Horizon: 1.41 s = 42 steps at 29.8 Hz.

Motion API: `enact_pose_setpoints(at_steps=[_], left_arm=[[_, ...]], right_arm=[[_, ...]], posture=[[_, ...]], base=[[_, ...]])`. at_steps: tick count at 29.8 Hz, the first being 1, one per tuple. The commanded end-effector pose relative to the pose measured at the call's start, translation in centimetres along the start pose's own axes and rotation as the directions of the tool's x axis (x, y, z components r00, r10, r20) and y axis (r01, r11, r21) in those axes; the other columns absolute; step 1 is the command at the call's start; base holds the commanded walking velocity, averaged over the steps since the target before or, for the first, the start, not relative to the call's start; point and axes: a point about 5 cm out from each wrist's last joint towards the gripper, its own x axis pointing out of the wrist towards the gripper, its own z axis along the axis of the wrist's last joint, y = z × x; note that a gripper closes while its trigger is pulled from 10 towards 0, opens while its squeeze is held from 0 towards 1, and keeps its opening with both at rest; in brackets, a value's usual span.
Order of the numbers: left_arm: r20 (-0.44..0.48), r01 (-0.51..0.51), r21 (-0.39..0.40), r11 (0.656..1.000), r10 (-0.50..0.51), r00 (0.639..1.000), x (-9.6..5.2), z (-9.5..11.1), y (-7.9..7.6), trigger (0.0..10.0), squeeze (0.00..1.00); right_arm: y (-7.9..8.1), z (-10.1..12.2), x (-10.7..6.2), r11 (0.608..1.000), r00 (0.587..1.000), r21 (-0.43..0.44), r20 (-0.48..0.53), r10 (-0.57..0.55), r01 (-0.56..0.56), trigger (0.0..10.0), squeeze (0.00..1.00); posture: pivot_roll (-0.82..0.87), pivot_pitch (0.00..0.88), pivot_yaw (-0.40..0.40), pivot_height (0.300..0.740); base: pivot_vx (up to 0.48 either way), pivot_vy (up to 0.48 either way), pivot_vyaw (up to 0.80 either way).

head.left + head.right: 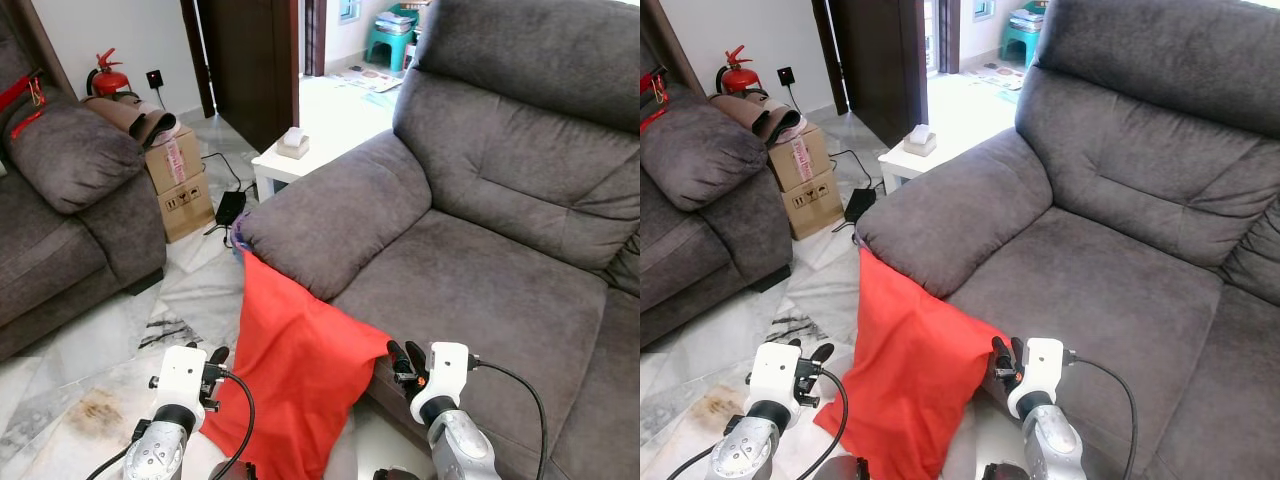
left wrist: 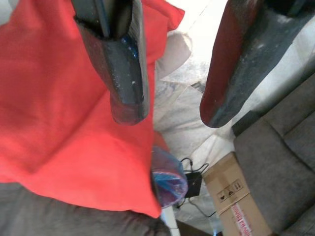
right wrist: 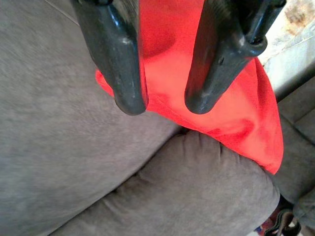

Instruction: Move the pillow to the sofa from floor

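Red pillow [image 1: 300,360] stood on the floor [image 1: 120,330], leaning against the sofa [image 1: 470,290] front under the armrest [image 1: 335,210]. Long axis ran roughly 11 to 5 o'clock, top corner tucked at the armrest. Left gripper [image 1: 213,362] hung at the pillow's 9 o'clock edge, fingers spread, holding nothing. Right gripper [image 1: 402,360] sat at its 3 o'clock corner, also parted, empty. Best bet: pinch both side edges deep into the fabric, lift evenly, then swing toward 1 o'clock onto the seat.

Red pillow [image 1: 902,375] leans against grey sofa [image 1: 1110,270] on floor [image 1: 810,300].
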Motion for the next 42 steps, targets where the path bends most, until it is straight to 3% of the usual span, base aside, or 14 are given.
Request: enact_pose_setpoints(at_steps=[1, 9, 18, 22, 24, 29, 32, 33, 34, 37, 39, 42], left_arm=[[-0.005, 0.000, 0.003, 1.000, 0.000, 1.000, -0.2, -0.1, 0.2, 10.0, 0.00], [-0.006, -0.005, 0.006, 1.000, 0.005, 1.000, -0.4, -0.1, 0.3, 10.0, 0.00], [-0.015, -0.010, 0.013, 1.000, 0.010, 1.000, -0.7, -0.2, 0.7, 10.0, 0.00], [-0.013, -0.017, 0.018, 1.000, 0.017, 1.000, -0.8, 0.0, 1.0, 10.0, 0.00], [-0.006, -0.028, 0.027, 0.999, 0.028, 1.000, -0.8, 0.3, 1.4, 10.0, 0.00], [0.032, -0.079, 0.058, 0.995, 0.077, 0.997, -0.6, 1.5, 3.4, 10.0, 0.00], [0.096, -0.136, 0.117, 0.984, 0.125, 0.987, -0.1, 3.0, 5.0, 10.0, 0.00], [0.147, -0.132, 0.181, 0.975, 0.106, 0.983, 0.3, 4.2, 5.3, 10.0, 0.00], [0.161, -0.129, 0.195, 0.972, 0.098, 0.982, 0.4, 4.5, 5.3, 10.0, 0.00], [0.198, -0.122, 0.148, 0.981, 0.092, 0.976, 1.1, 5.9, 5.1, 10.0, 0.00], [0.251, -0.067, 0.067, 0.996, 0.048, 0.967, 2.0, 8.1, 4.0, 10.0, 0.00], [0.264, 0.076, 0.094, 0.993, -0.098, 0.959, 2.4, 9.2, 1.4, 10.0, 0.00]], right_arm=[[0.0, 0.2, 0.2, 1.000, 1.000, 0.008, 0.002, -0.005, 0.005, 10.0, 0.00], [0.1, 0.0, 0.1, 1.000, 1.000, 0.011, -0.003, -0.009, 0.010, 10.0, 0.00], [0.5, 0.7, 1.0, 0.999, 1.000, 0.033, -0.003, -0.021, 0.021, 10.0, 0.00], [0.2, 0.9, 1.5, 0.997, 0.997, 0.039, -0.058, -0.060, 0.062, 10.0, 0.00], [-0.1, 1.1, 1.9, 0.994, 0.989, 0.043, -0.107, -0.099, 0.104, 10.0, 0.00], [0.1, 2.7, 3.1, 0.983, 0.984, 0.111, -0.112, -0.137, 0.149, 10.0, 0.00], [0.4, 3.1, 3.5, 0.976, 0.981, 0.147, -0.132, -0.144, 0.163, 10.0, 0.00], [0.5, 2.9, 3.6, 0.972, 0.978, 0.161, -0.148, -0.147, 0.171, 10.0, 0.00], [0.5, 2.9, 3.5, 0.971, 0.977, 0.164, -0.152, -0.150, 0.174, 10.0, 0.00], [0.5, 2.8, 3.5, 0.965, 0.975, 0.190, -0.158, -0.153, 0.182, 10.0, 0.00], [0.2, 3.0, 3.6, 0.940, 0.971, 0.263, -0.154, -0.181, 0.217, 10.0, 0.00], [-0.4, 3.0, 3.5, 0.903, 0.955, 0.324, -0.183, -0.232, 0.281, 10.0, 0.00]], posture=[[0.11, 0.112, 0.008, 0.610], [0.11, 0.120, 0.011, 0.610], [0.12, 0.134, 0.018, 0.610], [0.13, 0.148, 0.024, 0.610], [0.14, 0.155, 0.027, 0.610], [0.16, 0.173, 0.035, 0.610], [0.17, 0.191, 0.033, 0.610], [0.18, 0.202, 0.032, 0.610], [0.18, 0.202, 0.032, 0.610], [0.19, 0.220, 0.032, 0.610], [0.19, 0.231, 0.033, 0.610], [0.19, 0.244, 0.033, 0.610]], base=[[0.334, 0.000, 0.00], [0.326, 0.000, 0.00], [0.000, 0.000, 0.00], [0.000, 0.000, 0.00], [0.000, 0.000, 0.00], [0.000, 0.000, 0.00], [0.000, 0.000, 0.00], [0.000, 0.000, 0.00], [0.000, 0.000, 0.00], [0.000, 0.000, 0.00], [0.000, 0.000, 0.00], [0.000, 0.000, 0.00]])
